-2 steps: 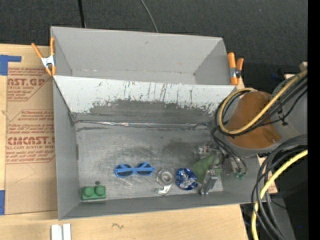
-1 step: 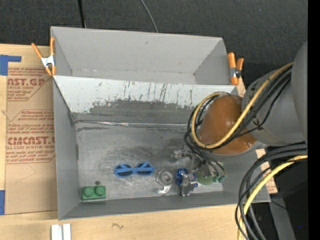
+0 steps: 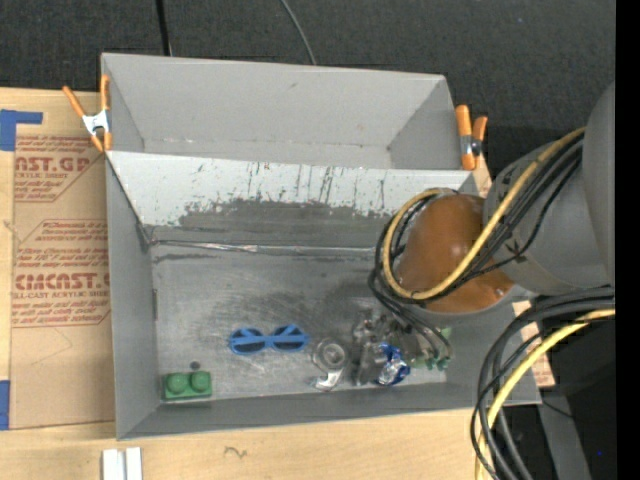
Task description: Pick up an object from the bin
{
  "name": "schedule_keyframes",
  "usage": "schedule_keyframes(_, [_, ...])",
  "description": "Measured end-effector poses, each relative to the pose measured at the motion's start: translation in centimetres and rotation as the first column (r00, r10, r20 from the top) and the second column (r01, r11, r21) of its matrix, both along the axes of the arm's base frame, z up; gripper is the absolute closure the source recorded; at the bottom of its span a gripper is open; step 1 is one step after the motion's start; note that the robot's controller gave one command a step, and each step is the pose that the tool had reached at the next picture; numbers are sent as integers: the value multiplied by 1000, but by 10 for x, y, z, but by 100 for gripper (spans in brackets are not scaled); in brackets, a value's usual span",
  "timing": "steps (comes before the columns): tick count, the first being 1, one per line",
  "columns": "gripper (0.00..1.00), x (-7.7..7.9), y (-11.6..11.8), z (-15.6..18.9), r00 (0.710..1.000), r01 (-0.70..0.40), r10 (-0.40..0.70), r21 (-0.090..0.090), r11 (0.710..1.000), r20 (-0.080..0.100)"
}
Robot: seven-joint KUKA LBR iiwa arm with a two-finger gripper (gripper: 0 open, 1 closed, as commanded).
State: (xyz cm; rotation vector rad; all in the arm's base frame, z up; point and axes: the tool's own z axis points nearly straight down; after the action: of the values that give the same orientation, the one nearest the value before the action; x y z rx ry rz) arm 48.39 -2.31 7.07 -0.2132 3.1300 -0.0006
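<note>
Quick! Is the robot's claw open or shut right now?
Gripper: cannot be told. It is low in the bin beside a small blue thing and a silver ring.

The grey sheet-metal bin (image 3: 220,288) showed a matt, scuffed floor. Just beside the gripper (image 3: 383,351), a small silver metal piece (image 3: 329,354) looked shiny. Farther from it, the blue spectacle-shaped piece (image 3: 268,340) and green block (image 3: 187,385) looked like smooth plastic. The orange wrist cover (image 3: 450,253) was glossy.

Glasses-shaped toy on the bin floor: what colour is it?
The glasses-shaped toy is blue; the camera view shows it best.
</note>
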Motion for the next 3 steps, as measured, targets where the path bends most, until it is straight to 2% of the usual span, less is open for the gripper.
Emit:
schedule_keyframes(1, [0,4,0,3,1000,1,-1,0,1000,16])
schedule_keyframes(2, [0,4,-27,4,973,-231,230,-2,973,24])
schedule_keyframes(3, [100,2,-28,4,972,-232,232,-2,973,17])
